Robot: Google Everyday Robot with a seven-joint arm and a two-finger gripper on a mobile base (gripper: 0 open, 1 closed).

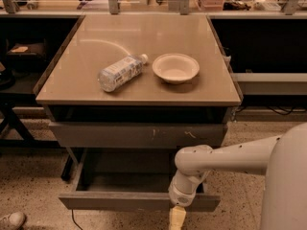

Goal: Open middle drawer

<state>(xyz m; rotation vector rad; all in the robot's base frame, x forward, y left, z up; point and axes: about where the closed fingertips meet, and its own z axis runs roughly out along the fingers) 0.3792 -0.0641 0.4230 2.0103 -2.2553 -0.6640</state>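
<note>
The middle drawer (120,201) is pulled out below the table, and its plain grey front faces me with the grey tray interior (129,178) showing. My gripper (176,219) hangs at the drawer's front edge, right of centre and at the bottom of the view. Its pale tip sits just below the front panel. My white arm (225,157) reaches in from the right, over the drawer's right part.
A taller grey drawer front with pale scratch marks (134,134) sits closed above. On the tabletop (144,32) lie a plastic bottle (120,72) and a white bowl (175,67). A shoe (12,220) is at the lower left. Dark shelving flanks both sides.
</note>
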